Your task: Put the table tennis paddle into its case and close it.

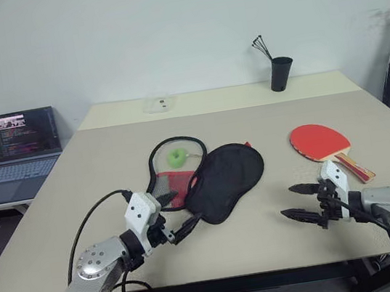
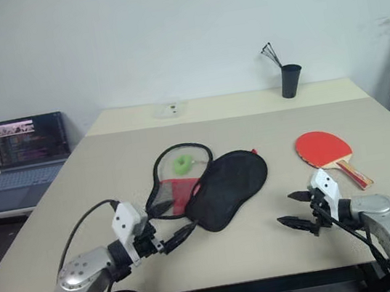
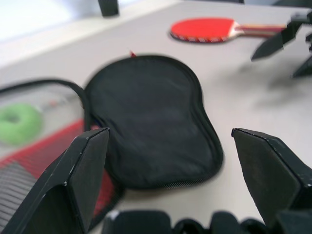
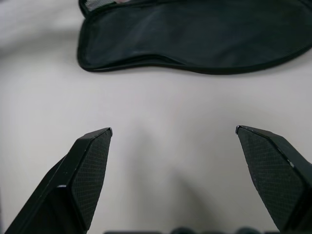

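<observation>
On table (image 1: 282, 236), paddle (image 1: 318, 139) beside case (image 1: 222, 179)

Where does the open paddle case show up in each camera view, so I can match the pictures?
Left eye view: case, centre of the table, black lining up.
Right eye view: case, centre, just left of the middle.
Left wrist view: case beyond the left gripper.
Right wrist view: case along the upper edge.
Shared landmark: the table tennis paddle right of the case.

Soft, even indoor light falls on the matte beige table (image 1: 281, 228), casting only faint shadows and no glare. In the left wrist view the black fabric case lining (image 3: 151, 122) and round red rubber-faced paddle (image 3: 207, 30) are blurred.
</observation>
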